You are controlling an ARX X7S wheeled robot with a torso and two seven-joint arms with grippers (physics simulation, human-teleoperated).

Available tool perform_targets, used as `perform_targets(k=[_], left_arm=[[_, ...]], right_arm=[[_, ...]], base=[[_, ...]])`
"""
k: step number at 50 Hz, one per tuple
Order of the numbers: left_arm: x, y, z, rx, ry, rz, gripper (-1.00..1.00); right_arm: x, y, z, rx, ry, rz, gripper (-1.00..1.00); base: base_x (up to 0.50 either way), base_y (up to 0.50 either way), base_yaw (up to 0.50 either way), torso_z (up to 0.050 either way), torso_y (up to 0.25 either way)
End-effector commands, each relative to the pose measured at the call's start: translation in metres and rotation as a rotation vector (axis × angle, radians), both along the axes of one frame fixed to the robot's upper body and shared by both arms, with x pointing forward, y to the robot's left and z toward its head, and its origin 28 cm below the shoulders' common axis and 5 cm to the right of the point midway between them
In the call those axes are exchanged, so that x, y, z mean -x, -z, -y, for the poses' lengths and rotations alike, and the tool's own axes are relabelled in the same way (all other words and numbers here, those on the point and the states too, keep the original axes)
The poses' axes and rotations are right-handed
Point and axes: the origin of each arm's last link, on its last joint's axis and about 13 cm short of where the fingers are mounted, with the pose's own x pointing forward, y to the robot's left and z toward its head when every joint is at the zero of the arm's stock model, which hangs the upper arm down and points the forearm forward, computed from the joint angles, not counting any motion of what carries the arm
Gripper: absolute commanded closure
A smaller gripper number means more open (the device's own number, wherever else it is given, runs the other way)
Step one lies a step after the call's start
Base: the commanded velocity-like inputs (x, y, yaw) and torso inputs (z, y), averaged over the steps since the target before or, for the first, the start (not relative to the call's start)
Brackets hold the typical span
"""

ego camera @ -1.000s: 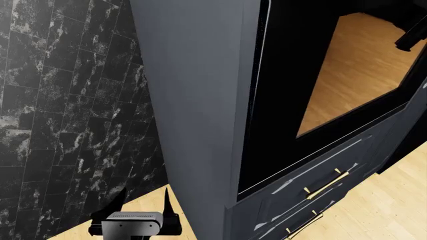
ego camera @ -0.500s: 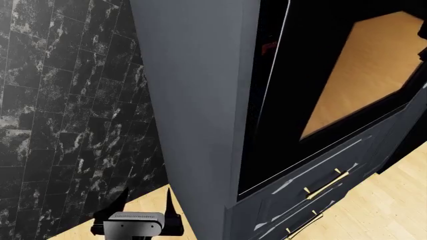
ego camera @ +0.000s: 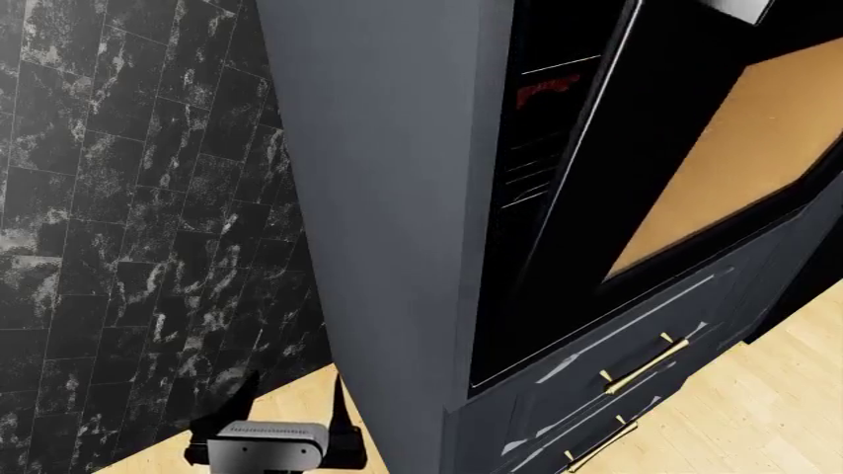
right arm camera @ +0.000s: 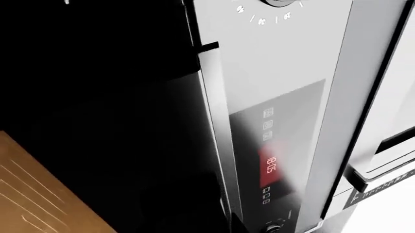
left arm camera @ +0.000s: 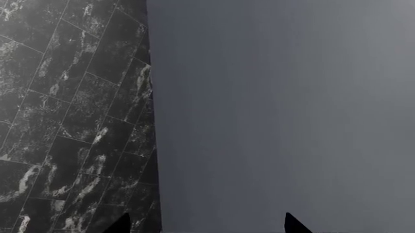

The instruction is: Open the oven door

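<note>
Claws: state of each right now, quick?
Left claw: open, empty, hanging low beside the tall cabinet.
Right claw: only partly in view at the oven door, so its state cannot be told; the oven door stands ajar.

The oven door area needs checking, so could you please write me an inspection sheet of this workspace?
Surface: light wood floor; no worktop seen.
Job's things: oven door tilted out from the top, dark gap with red glow beside it; window mirrors wood-brown.
Clutter: nothing seen.
Grippers: left claw low beside the grey cabinet side, fingers apart, holding nothing; right claw partly in view at the oven door.
Cables: nothing seen.
Surroundings: black marble tile wall; navy drawers with brass handles below; silver control panel with red digits.
</note>
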Motion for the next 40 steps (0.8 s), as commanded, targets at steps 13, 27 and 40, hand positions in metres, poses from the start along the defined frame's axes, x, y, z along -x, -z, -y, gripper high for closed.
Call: perform_targets(k=[13,27,40], left_arm=[[0.002,-0.001,0.002,0.003,0.015,0.005,-1.0],[0.001,-0.002,0.004,-0.001,0.03,0.008,-1.0],[0.002,-0.004,0.005,-0.001,0.038,0.011,-1.0]], right_arm=[[0.029,0.021,0.005,-0.013,0.032,-0.038,1.0],[0.057,0.035,0.014,-0.034,0.066,-0.032,1.0],[0.08,0.043,0.021,-0.056,0.104,-0.027,1.0]], base=[[0.0,0.0,0.0,0.0,0.0],[0.0,0.0,0.0,0.0,0.0],[0.0,0.0,0.0,0.0,0.0]])
